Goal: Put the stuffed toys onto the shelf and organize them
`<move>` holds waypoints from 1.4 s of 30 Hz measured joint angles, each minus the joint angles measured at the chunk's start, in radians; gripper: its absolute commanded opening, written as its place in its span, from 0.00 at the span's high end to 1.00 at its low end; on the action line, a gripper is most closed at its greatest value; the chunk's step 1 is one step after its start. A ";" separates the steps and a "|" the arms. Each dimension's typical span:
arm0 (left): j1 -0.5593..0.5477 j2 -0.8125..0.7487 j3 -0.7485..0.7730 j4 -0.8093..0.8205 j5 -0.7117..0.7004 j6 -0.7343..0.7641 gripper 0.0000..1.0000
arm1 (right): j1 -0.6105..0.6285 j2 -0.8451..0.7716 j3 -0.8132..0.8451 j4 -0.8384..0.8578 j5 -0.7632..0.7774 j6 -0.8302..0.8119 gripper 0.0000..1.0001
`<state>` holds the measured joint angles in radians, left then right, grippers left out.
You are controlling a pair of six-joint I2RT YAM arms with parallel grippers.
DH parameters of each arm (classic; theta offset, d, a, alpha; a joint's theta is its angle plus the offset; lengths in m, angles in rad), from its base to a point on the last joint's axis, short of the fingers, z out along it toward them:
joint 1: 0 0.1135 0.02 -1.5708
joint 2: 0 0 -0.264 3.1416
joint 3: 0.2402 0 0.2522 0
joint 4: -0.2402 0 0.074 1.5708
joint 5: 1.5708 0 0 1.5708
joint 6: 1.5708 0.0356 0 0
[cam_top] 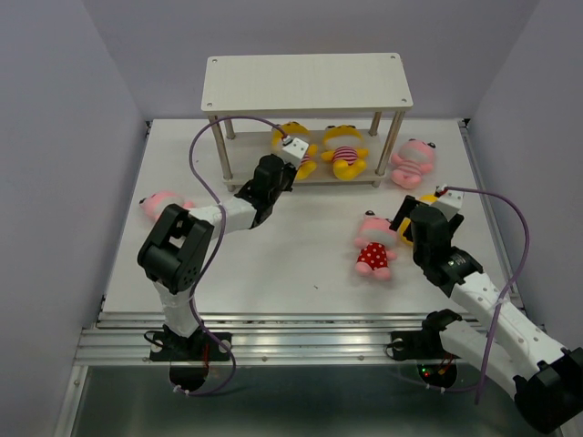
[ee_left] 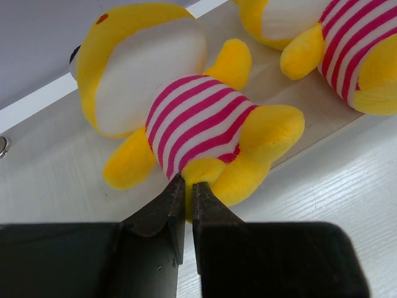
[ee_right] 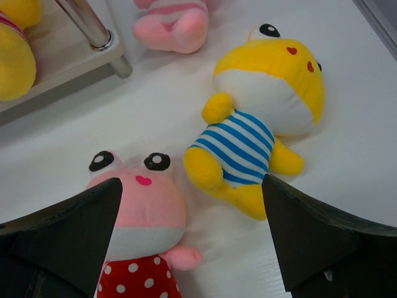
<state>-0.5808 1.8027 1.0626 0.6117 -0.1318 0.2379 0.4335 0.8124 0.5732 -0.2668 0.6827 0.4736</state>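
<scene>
While the left claw (ee_left: 188, 185), jaws a slit apart, meets the foot of a red-striped yellow toy (ee_left: 192, 124) on the lower board of the shelf (cam_top: 305, 80) (grip undecidable), the right claw (ee_right: 192, 181) hangs wide open, empty, over the blue-striped yellow toy (ee_right: 248, 133) on the table (ee_right: 347, 205), its long axis running upper right to lower left, a shelf leg (ee_right: 93, 28) at upper left.

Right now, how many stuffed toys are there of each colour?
Yellow toys: 3
Pink toys: 3
Total: 6
</scene>
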 measured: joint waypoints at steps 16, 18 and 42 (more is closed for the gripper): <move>0.000 0.001 0.026 -0.026 0.013 -0.010 0.69 | 0.000 -0.002 0.000 0.006 -0.001 -0.003 0.00; 0.000 0.001 0.026 -0.031 0.015 -0.011 0.66 | 0.000 -0.006 0.000 0.006 -0.001 -0.003 0.00; 0.027 0.001 0.027 -0.079 -0.002 -0.028 1.00 | 0.000 -0.019 0.000 0.006 -0.002 -0.006 0.00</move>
<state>-0.5541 1.8034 1.0893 0.5323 -0.1341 0.2096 0.4335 0.7929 0.5732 -0.2607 0.6811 0.4679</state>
